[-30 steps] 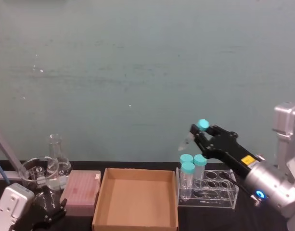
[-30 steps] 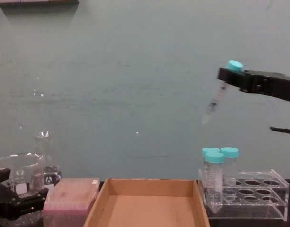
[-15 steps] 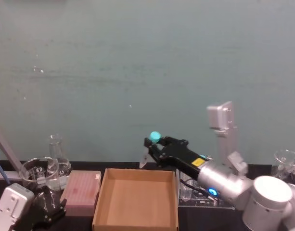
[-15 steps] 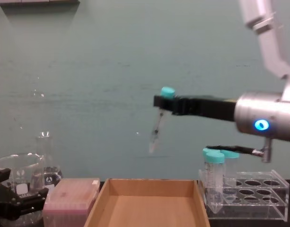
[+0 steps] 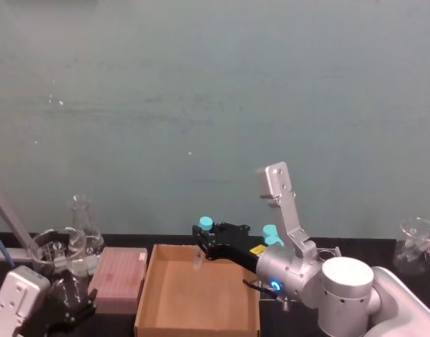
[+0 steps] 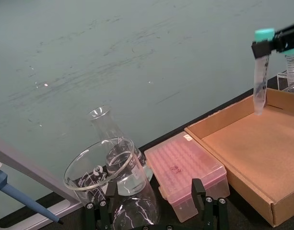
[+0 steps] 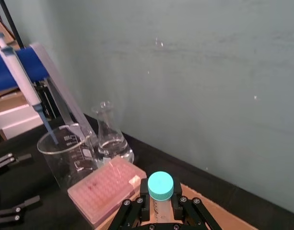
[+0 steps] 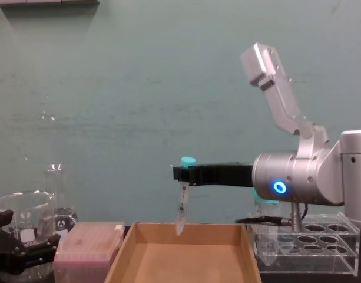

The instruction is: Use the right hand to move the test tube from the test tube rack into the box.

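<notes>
A teal wall [image 5: 200, 105] backs a black bench [image 5: 372, 246].

In the head view, the box [image 5: 193, 302] sits at lower centre of the frame. The right hand [image 5: 203, 232] reaches in from the lower right, pinched on the test tube [image 5: 198, 258] just under its teal cap. The tube hangs cap up and tip down over the box's far half. The left gripper [image 5: 69, 303] is parked at lower left with its fingers spread, beside the pink tip box [image 5: 120, 277].

In the left wrist view, the tube's long axis is close to vertical. Its conical tip is about level with the cardboard rim and clear of the floor.

In the right wrist view, we look down on the cap with the fingers [image 7: 179, 203] tight on both sides. The Erlenmeyer flask [image 7: 111, 139] and beaker [image 7: 70, 153] stand well beyond.

In the chest view, at centre frame, the tip dips just past the far rim line, leaning slightly. The test tube rack [image 8: 321, 244] stands at lower right, apart from the tube.

We judge that the coming move is to let the tube go from about this height. Bare cardboard lies open below and toward the bottom of the frame, and the walls are low. A tube let go upright would topple.
</notes>
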Controlling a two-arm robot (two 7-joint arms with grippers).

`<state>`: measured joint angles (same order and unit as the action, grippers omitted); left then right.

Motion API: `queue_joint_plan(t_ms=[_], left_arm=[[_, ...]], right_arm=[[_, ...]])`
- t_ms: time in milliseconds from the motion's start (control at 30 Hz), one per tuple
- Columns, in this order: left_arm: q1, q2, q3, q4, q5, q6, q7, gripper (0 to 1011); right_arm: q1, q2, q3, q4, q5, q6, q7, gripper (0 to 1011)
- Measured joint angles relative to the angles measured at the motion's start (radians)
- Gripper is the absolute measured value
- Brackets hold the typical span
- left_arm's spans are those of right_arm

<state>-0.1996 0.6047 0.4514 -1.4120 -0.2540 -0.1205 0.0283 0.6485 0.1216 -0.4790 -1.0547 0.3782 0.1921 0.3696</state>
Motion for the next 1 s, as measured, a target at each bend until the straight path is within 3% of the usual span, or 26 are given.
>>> queue_joint_plan(t_ms=[233,600,1000], left_arm=[[0.000,0.000,0.000,0.000,0.000,0.000,0.000,1000],[0.000,0.000,0.000,0.000,0.000,0.000,0.000,1000],[0.000,0.000,0.000,0.000,0.000,0.000,0.000,1000]], right_arm=[[0.014,-0.024,-0.013,0.056,-0.044,0.025,-0.037,255],[0.013,-0.021,-0.011,0.049,-0.040,0.023,-0.034,268],[0.011,-0.020,-0.009,0.045,-0.034,0.019,-0.030,618]])
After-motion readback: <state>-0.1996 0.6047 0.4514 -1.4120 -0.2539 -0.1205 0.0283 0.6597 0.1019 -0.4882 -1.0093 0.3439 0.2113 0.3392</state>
